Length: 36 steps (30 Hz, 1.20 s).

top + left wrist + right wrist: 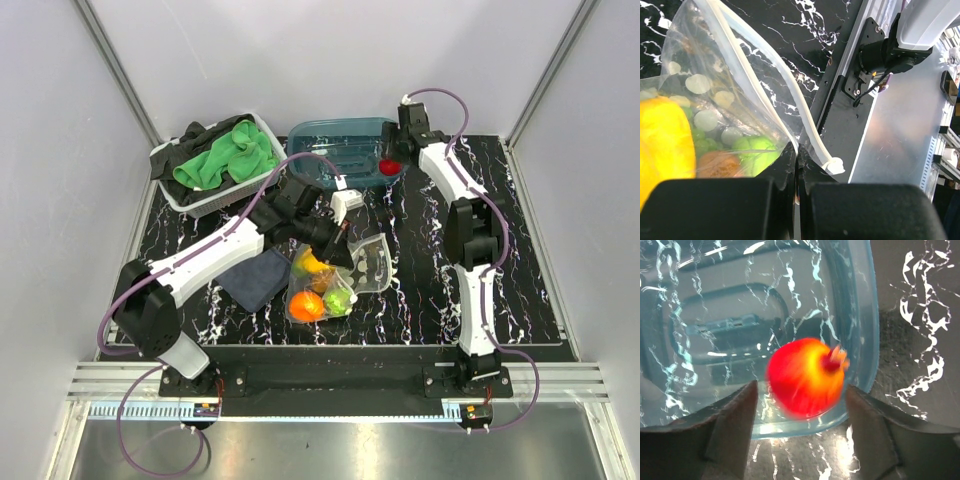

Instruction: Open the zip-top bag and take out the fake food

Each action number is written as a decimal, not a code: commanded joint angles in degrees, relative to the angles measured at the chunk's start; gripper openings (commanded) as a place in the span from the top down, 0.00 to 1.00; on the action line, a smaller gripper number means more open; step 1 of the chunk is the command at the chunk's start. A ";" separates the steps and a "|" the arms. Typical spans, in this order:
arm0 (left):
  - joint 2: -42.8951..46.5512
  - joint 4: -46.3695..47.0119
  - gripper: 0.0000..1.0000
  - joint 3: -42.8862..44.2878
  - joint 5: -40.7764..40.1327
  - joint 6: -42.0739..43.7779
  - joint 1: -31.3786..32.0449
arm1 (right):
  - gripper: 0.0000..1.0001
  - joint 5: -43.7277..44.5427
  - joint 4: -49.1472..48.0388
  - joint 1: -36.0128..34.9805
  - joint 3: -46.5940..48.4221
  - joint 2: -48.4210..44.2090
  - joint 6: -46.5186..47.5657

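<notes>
1. Black fingers point(715, 210) of the left gripper point(796, 167) fill the bottom of the left wrist view. They are closed and pinch the edge of the zip-top bag point(735, 85), just beside its white zip strip point(812, 142).
2. From above, the bag lies in the middle of the marble table point(520, 290), between the 2 arms.
3. Fake food shows inside it: a yellow piece point(312, 262), an orange piece point(306, 306) and a green piece point(340, 298).
4. The right gripper point(801, 390) hangs over the teal tub point(715, 315) at the far side of the table. Its jaws are open.
5. 1 red fruit point(805, 377), blurred, is between its fingers point(732, 425) and touches neither.
</notes>
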<state>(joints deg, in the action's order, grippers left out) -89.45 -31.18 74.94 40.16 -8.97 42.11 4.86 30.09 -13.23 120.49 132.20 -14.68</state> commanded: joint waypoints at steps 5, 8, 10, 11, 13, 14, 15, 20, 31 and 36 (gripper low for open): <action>1.38 0.86 0.91 2.76 0.37 -3.24 -0.62 | 0.01 -4.41 14.97 -0.04 8.89 -2.55 -6.31; 2.35 1.56 0.91 3.02 -0.61 -6.40 -0.62 | 0.00 -6.25 20.08 -0.21 6.96 -5.98 -9.48; 2.35 2.09 0.92 3.37 -2.54 -9.55 -0.54 | 0.00 -9.33 23.52 -0.30 1.53 -11.24 -10.46; 2.18 2.26 0.93 3.55 -3.15 -10.53 -0.62 | 0.00 -10.91 23.70 -0.39 -1.63 -13.61 -10.98; 1.83 2.44 0.94 3.81 -4.91 -13.07 -0.62 | 0.00 -15.66 21.34 -0.74 -13.74 -22.39 -11.51; 1.74 2.79 0.95 3.90 -5.53 -13.87 -0.62 | 0.00 -18.11 18.02 -1.00 -23.10 -25.73 -11.34; 1.73 3.57 0.96 3.90 -5.62 -15.18 -0.62 | 0.00 -18.40 16.60 -2.14 -27.45 -32.47 -11.25; 1.47 4.55 0.99 4.34 -6.76 -15.29 -0.54 | 0.00 -24.79 10.62 -5.83 -49.95 -52.26 -10.64; 1.38 6.74 1.00 3.55 -6.85 -19.68 0.34 | 0.50 -36.32 -7.37 -10.50 -72.30 -70.76 -18.54; 3.13 6.75 1.00 2.59 -6.85 -22.14 0.61 | 0.66 -35.70 -13.11 -10.50 -71.62 -66.65 -17.49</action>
<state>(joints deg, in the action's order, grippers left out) -89.43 -28.29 76.79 33.58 -28.12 42.30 -28.29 28.86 -23.64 47.51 63.35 -31.38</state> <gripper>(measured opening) 0.015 0.378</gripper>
